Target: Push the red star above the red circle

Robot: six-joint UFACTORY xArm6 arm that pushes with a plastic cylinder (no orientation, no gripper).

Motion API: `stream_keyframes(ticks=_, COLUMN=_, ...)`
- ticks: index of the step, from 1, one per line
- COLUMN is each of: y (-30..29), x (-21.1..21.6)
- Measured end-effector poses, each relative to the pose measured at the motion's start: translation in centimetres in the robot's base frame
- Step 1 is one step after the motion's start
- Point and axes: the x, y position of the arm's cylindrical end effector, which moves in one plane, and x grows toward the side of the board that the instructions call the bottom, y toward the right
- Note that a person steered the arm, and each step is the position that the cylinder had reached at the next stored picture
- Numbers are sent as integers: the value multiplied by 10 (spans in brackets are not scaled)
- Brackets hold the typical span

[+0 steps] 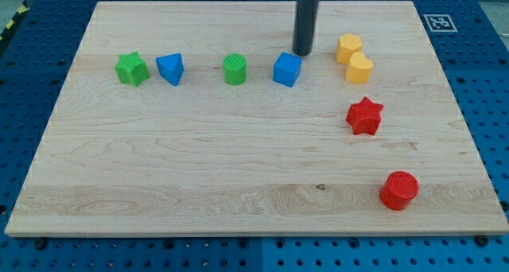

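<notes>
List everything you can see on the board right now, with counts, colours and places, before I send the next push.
star blocks: 2; green star at the view's left; red star at the right
circle blocks: 2; green circle in the top row; red circle at lower right, below the red star
blue blocks: 2; one beside the green star, one right of the green circle
yellow blocks: 2; and, touching, upper right
wooden board: 1
my tip: 1, dark, just above the right blue block
</notes>
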Motion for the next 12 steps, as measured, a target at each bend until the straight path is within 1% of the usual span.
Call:
stream_keyframes(ticks=1, y=11, x=22)
stream_keyframes(ticks=2, y=11, x=53)
stream_keyframes(ticks=4, y=24, x=96)
stream_keyframes(ticks=5, y=34, x=112)
stream_keyframes(ticks=7, y=89, x=121)
stream_keyframes(ticks=9, y=90, x=166)
stream_keyframes(ticks=10, y=92, x=181)
stream_keyframes(ticks=11, y=105, x=168)
stream_keyframes(ticks=12, y=126, x=131)
